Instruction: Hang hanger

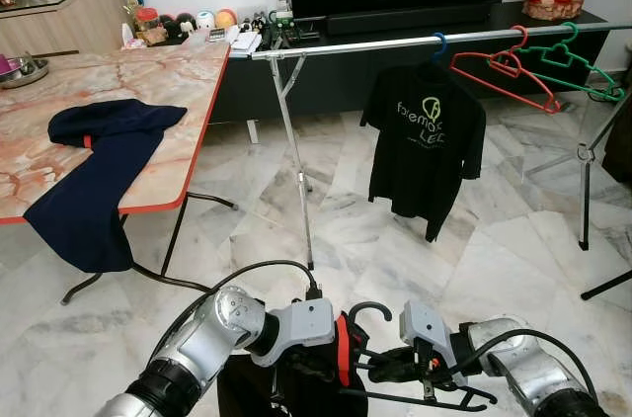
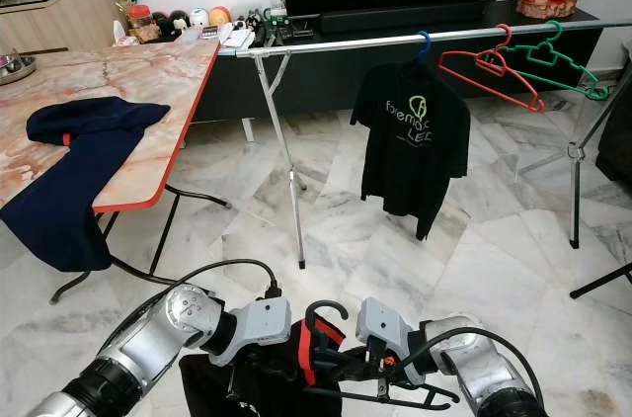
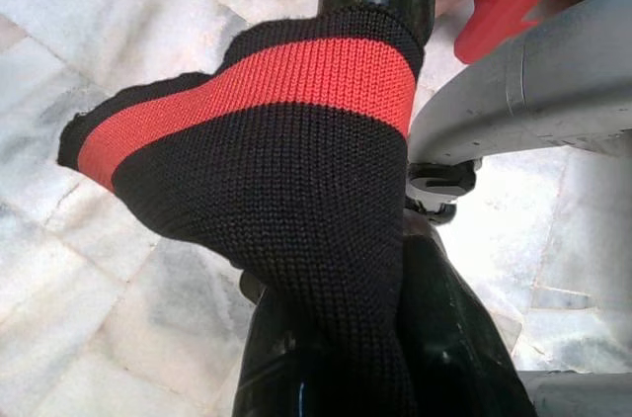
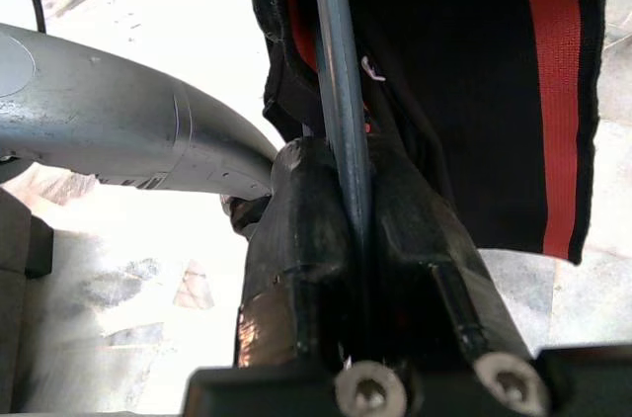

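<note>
Low in front of me I hold a black hanger (image 1: 371, 311) with a black garment (image 1: 296, 387) that has a red-striped collar (image 3: 296, 81). My left gripper (image 1: 334, 356) is shut on the garment's collar, and the cloth drapes over its fingers (image 3: 454, 338). My right gripper (image 4: 355, 190) is shut on the hanger's thin bar (image 4: 339, 81), just right of the hook. The silver clothes rail (image 1: 395, 40) runs across the room ahead, well above and beyond both grippers.
On the rail hang a black printed T-shirt (image 1: 427, 140) on a blue hanger, a red hanger (image 1: 504, 71) and a green hanger (image 1: 578, 66). A marble-topped table (image 1: 148, 71) with a navy garment (image 1: 99, 160) stands left. The rail's leg (image 1: 294, 160) stands ahead.
</note>
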